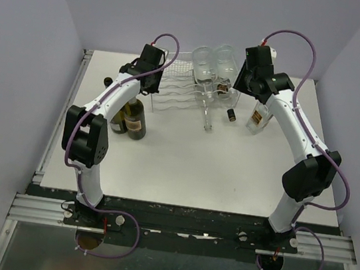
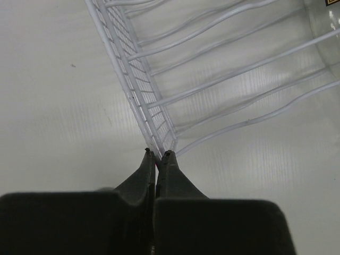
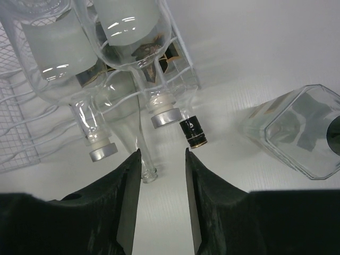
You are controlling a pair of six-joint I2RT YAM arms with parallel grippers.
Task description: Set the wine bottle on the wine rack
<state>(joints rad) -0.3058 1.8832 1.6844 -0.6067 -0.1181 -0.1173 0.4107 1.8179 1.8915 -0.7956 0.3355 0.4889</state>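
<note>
No wording can be read anywhere: the dark-and-gold labels (image 3: 162, 53) on the clear bottles (image 3: 127, 24) at upper middle and the pale labels (image 1: 135, 126) on the dark bottles (image 1: 134, 110) at left are too blurred.

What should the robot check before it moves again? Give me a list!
1. Left gripper steadies the wine rack: ok, shut on its corner wire.
2. Right gripper empty: ok, jaws apart, nothing between.
3. Free slot on rack: ok, left wavy wires bare.
4. Long-necked bottle seated in rack: cannot tell.
5. Square bottle out of the right gripper's path: ok, off to the side.
</note>
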